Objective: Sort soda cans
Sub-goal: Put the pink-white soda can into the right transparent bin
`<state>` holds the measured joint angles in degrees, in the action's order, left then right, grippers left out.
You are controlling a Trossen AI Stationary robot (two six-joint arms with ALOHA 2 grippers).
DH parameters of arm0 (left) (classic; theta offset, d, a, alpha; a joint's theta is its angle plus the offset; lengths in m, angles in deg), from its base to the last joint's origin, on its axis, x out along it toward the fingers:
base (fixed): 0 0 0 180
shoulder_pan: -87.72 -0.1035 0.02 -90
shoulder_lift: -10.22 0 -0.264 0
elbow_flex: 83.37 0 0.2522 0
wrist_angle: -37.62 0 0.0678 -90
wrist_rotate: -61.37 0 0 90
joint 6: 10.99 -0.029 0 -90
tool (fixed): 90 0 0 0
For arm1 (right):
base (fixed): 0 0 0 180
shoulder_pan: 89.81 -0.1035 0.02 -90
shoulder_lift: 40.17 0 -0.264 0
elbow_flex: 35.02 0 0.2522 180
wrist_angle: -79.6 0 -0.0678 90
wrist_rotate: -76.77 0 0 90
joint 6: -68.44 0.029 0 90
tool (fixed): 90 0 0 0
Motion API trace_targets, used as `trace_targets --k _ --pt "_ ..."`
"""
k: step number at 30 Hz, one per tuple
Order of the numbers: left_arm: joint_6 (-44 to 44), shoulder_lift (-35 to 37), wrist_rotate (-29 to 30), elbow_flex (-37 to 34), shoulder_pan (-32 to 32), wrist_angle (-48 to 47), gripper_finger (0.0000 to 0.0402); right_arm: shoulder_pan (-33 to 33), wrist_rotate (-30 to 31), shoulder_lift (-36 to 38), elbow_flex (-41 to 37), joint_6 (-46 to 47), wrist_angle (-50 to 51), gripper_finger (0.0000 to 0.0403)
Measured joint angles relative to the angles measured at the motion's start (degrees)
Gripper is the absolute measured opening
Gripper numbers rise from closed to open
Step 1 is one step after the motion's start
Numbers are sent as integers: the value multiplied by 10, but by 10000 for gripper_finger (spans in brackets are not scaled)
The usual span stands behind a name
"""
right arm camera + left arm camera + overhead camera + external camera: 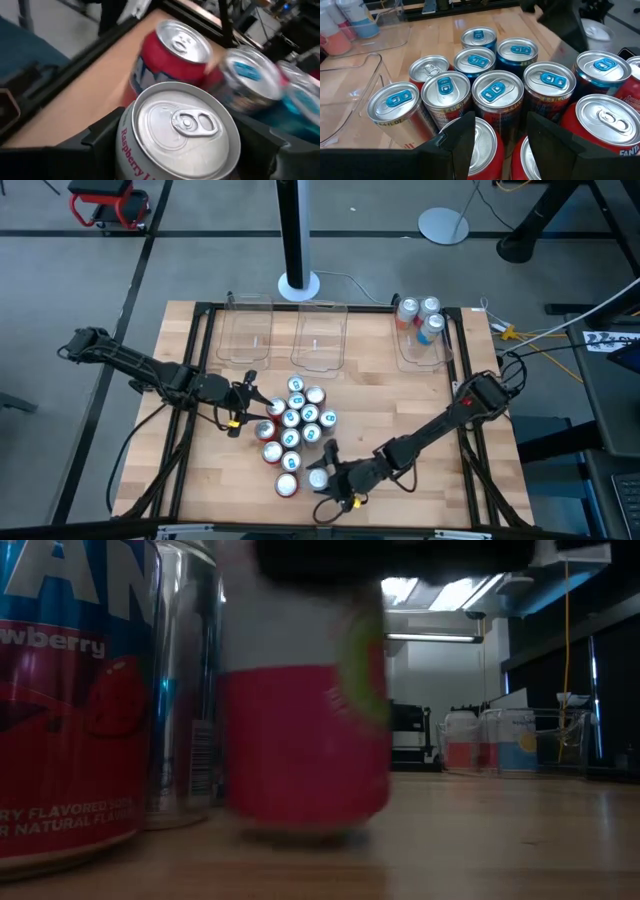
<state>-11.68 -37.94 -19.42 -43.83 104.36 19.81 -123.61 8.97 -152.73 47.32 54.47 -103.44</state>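
Observation:
Several soda cans (296, 418) with silver tops and red or blue bodies stand packed together mid-table; the left wrist view shows the same cans (497, 92) from above at a slant. My left gripper (254, 398) hovers open at the group's left edge, its fingers (462, 142) above two red cans and touching nothing. My right gripper (322, 473) is at the group's near end, shut on a white-and-pink can (180, 125), which appears blurred in the low view (300, 730). A red can (287, 485) stands just left of it. My right gripper pinches the white-and-pink can between its two fingers, one on each side of the upper wall (125, 150) just below the rim. The fingers (260, 145) come from the table's right, slanting slightly downward. The can stands upright; I cannot tell whether its base is off the table.
Three clear bins line the far edge: two (248, 330) (320, 335) hold nothing, and the right one (412, 350) holds three cans (420, 315). A black frame (200, 315) runs round the tabletop. Bare wood lies on the table's near right (430, 480) and near left.

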Motion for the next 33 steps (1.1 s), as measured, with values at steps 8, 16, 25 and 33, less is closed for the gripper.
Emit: trace_targets --k 8,16,25,33 --pt "-1 0 0 0 0 0 169 -20 69 76 0 19 137 285" --pt "-2 0 0 0 0 0 169 -12 149 178 1 17 316 286" --pt "1 0 0 0 0 2 169 41 250 330 1 16 558 286" --pt "2 0 0 0 0 2 169 158 273 424 0 18 709 286"
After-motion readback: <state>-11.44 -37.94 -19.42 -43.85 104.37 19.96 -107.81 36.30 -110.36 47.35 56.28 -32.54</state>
